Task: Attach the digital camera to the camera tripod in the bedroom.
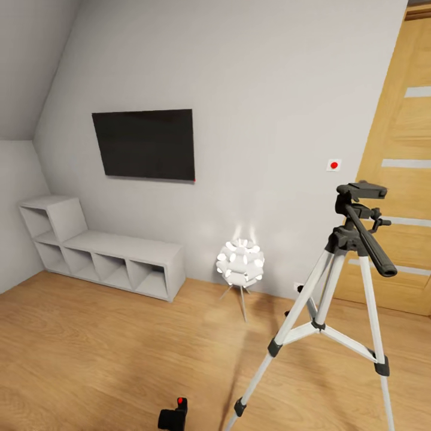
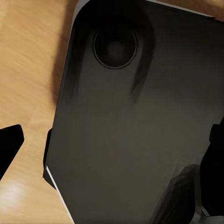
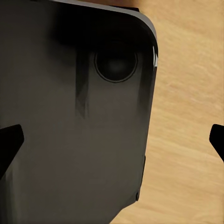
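Observation:
The camera tripod [image 1: 333, 281] stands on the wood floor at the right of the head view, on silver legs, with a bare black head [image 1: 361, 193] and a long black pan handle [image 1: 373, 246]. The digital camera [image 1: 174, 413], small and black with a red spot, lies on the floor near the view's lower edge, left of the tripod's front leg. In the left wrist view my left gripper [image 2: 112, 149] is open, its dark fingertips [image 2: 10, 142] at the frame's sides. My right gripper [image 3: 112, 142] is likewise open, with nothing between its fingertips [image 3: 9, 144].
A white lamp on thin legs [image 1: 240, 264] stands by the wall behind the tripod. White cube shelves [image 1: 102, 251] run along the back wall under a black screen [image 1: 145, 143]. A wooden door [image 1: 400, 179] is at the right. Both wrist views look onto my dark base [image 2: 130, 130].

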